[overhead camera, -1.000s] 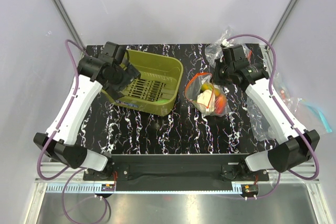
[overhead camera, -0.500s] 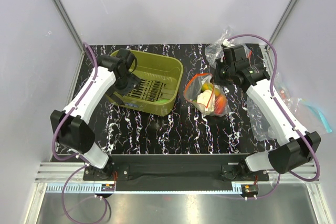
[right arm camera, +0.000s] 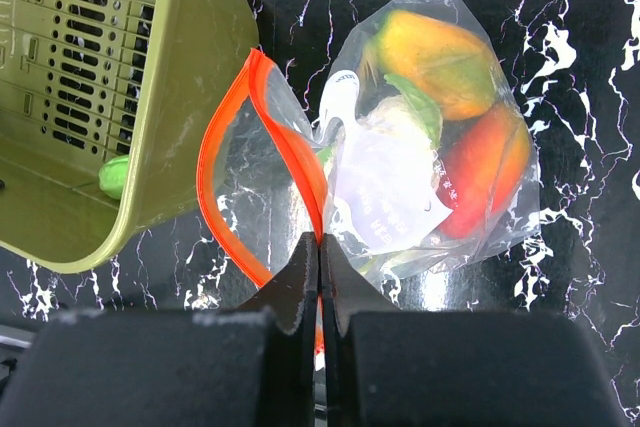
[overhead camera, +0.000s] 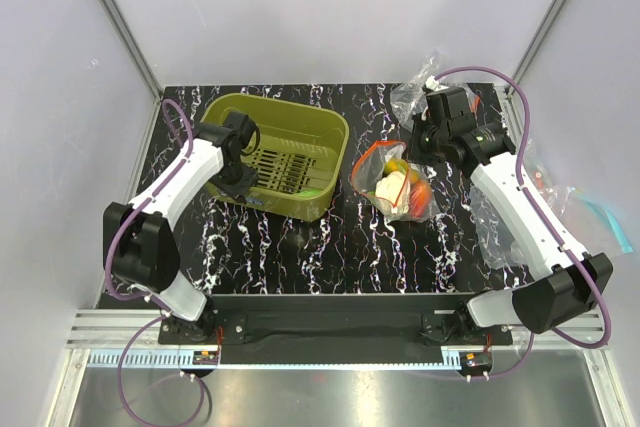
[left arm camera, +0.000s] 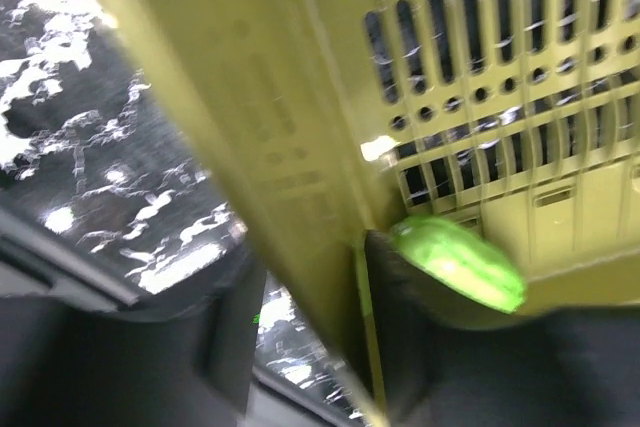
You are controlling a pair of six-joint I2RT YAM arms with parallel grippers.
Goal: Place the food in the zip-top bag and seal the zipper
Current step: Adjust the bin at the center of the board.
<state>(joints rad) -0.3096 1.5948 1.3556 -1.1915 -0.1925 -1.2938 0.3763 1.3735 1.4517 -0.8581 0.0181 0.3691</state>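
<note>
Red zipper (right arm camera: 206, 159) clamped in right pincer (right arm camera: 319, 247); left pincer (left arm camera: 318, 299) straddles basket (left arm camera: 250, 97) wall, closure unclear.

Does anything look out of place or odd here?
Yes. One green food piece lies alone in a corner of the basket, while the other food sits in the zip-top bag. The bag's zipper gapes open, its edge pinched by the right gripper.
</note>
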